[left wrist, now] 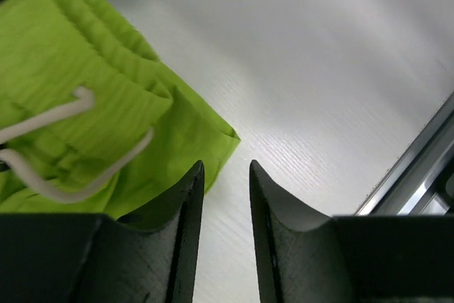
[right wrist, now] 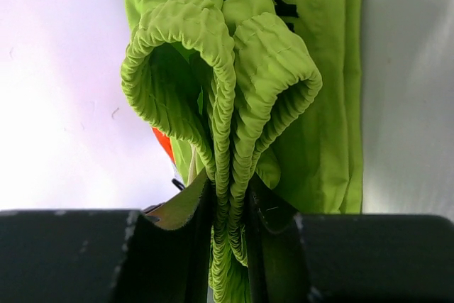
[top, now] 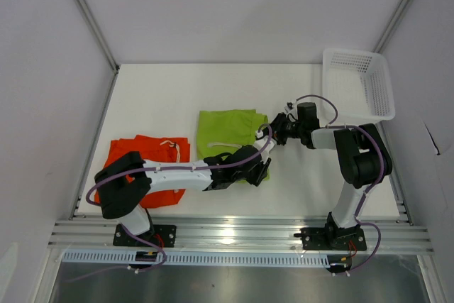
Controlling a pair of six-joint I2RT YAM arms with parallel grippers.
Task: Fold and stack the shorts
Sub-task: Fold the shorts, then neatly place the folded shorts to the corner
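Note:
The lime green shorts (top: 225, 131) lie at the table's middle, and the orange-red shorts (top: 150, 155) lie flat at the left, partly under my left arm. My right gripper (top: 269, 133) is shut on the green pair's bunched elastic waistband (right wrist: 228, 104), which fills the space between its jaws (right wrist: 230, 196). My left gripper (top: 261, 171) hovers at the green pair's near right corner. In the left wrist view it stands open (left wrist: 225, 169) with only bare table between its fingers; the green corner (left wrist: 191, 133) and a white drawstring (left wrist: 78, 175) lie just left of them.
A white mesh basket (top: 389, 97) stands at the back right corner. Grey side walls and a metal rail (top: 234, 232) along the near edge bound the white table (top: 177, 90).

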